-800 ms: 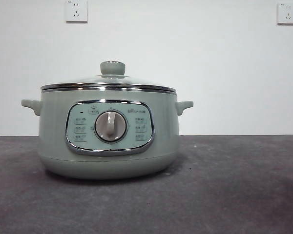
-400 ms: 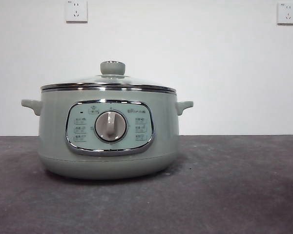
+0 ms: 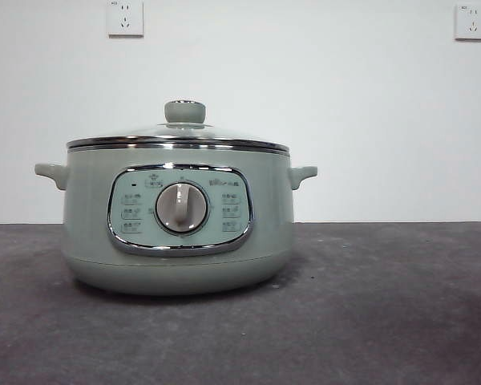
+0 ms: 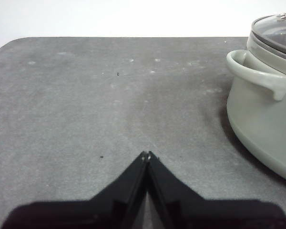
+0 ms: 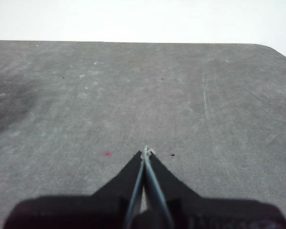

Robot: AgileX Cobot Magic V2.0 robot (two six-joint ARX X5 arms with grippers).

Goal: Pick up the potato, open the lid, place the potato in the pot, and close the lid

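The pale sage-green pot [image 3: 176, 220] stands on the dark grey table, with its control panel and dial facing the front view. The glass lid [image 3: 180, 134] with a green knob sits closed on it. The potato shows in no view. My left gripper [image 4: 147, 155] is shut and empty above bare table, with the pot [image 4: 264, 95] and its side handle off to one side. My right gripper [image 5: 146, 151] is shut and empty over bare table. Neither arm shows in the front view.
The dark grey table [image 3: 385, 313] stretches around the pot. A white wall behind carries two sockets [image 3: 125, 18] [image 3: 471, 22]. The table's far edge and rounded corners show in both wrist views.
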